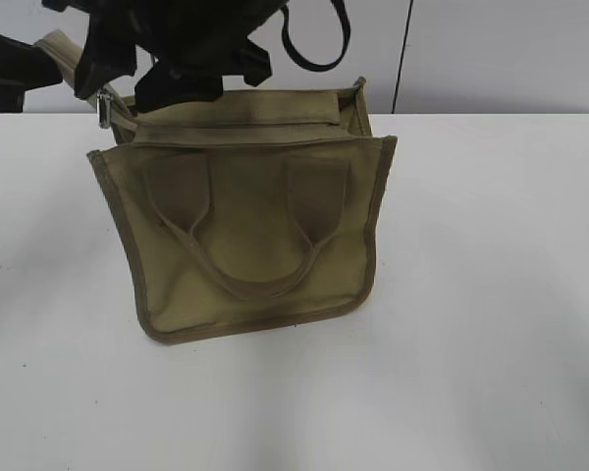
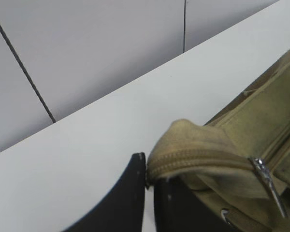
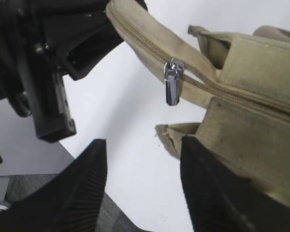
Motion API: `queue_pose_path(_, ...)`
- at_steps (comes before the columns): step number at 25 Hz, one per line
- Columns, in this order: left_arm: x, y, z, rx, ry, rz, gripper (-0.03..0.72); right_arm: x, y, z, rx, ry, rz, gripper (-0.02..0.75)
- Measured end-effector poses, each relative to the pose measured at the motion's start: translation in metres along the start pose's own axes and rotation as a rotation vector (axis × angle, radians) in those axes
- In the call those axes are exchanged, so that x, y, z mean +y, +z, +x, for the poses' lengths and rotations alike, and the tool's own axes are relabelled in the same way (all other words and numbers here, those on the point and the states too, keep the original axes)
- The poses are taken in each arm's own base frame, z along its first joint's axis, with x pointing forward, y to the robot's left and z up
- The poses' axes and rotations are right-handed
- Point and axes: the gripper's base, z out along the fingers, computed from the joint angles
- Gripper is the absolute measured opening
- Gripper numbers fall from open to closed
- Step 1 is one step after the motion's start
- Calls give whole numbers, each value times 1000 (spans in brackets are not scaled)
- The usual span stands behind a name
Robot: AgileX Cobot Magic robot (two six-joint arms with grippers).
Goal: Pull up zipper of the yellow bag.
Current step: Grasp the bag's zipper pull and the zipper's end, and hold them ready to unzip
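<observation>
While the left gripper (image 2: 146, 186) clamps the zipper (image 2: 198, 159) end, the right gripper (image 3: 140, 188), half cropped, gapes.

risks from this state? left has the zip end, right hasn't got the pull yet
1. The left gripper pinches only the tip of the khaki zipper strip; it could slip under pull.
2. The open right gripper sits above the small silver pull tab, which hangs loose and might be missed.
3. The khaki canvas bag stands unanchored and may drag.
</observation>
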Motion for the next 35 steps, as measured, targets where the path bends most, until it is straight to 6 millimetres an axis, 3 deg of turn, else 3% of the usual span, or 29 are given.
queue_pose_path(1,0,0,0,0,0,0,8,0,14,-6,17,19,-3,377)
queue_pose_path(4,0,0,0,0,-3,0,8,-4,30,-11,37,46,1,368)
queue_pose_path(12,-2,0,-1,-6,-7,23,8,-12,50,-14,31,113,16,304)
queue_pose_path(23,-3,0,-1,-8,-7,32,8,-25,70,-13,6,191,36,285)
queue_pose_path(35,-4,0,-1,-11,-19,47,8,-28,76,-13,-15,215,39,27)
